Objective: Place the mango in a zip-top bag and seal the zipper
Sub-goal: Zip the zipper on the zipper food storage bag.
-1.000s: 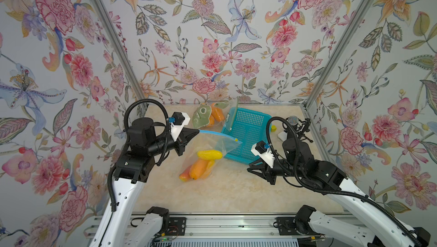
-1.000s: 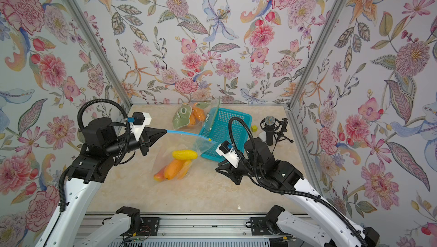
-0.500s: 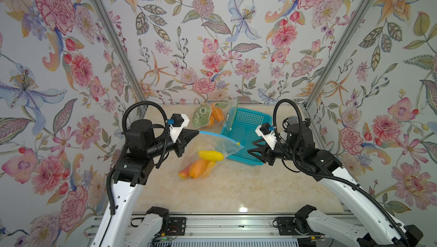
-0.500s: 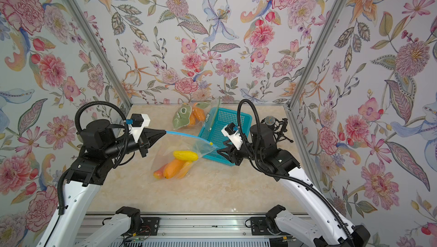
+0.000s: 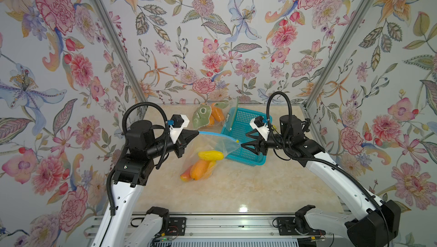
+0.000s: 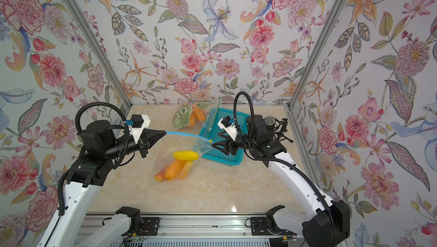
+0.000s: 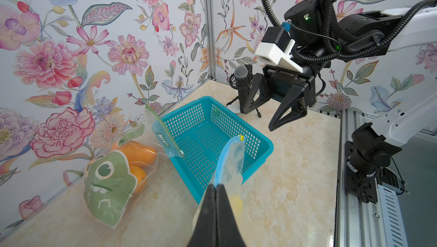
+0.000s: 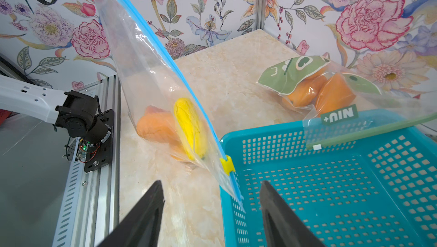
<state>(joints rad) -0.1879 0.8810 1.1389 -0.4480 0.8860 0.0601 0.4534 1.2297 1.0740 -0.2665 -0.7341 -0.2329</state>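
Two grippers on one zipper line: sealing step in hand, mango already bagged.

Above the table (image 5: 236, 186), just beside the blue basket (image 5: 248, 160), the zip-top bag (image 5: 212, 144) hangs from its top edge with its base clear of the surface. The left gripper (image 5: 196, 133) is fully closed, pinching one end of the zipper (image 5: 217, 135). The right gripper (image 5: 243, 139) stands well open and holds nothing, jaws either side of the opposite corner. The yellow mango (image 5: 211, 155) lies inside the bag on top of orange fruits (image 5: 198, 171). Its long axis is level and roughly parallel to the zipper, one end toward the left arm, the other toward the basket. The yellow slider (image 8: 227, 163) sits at the right gripper's end. Whether the track is mated cannot be told. Next move, as judged: close on the slider and draw it along the track against the left anchor.
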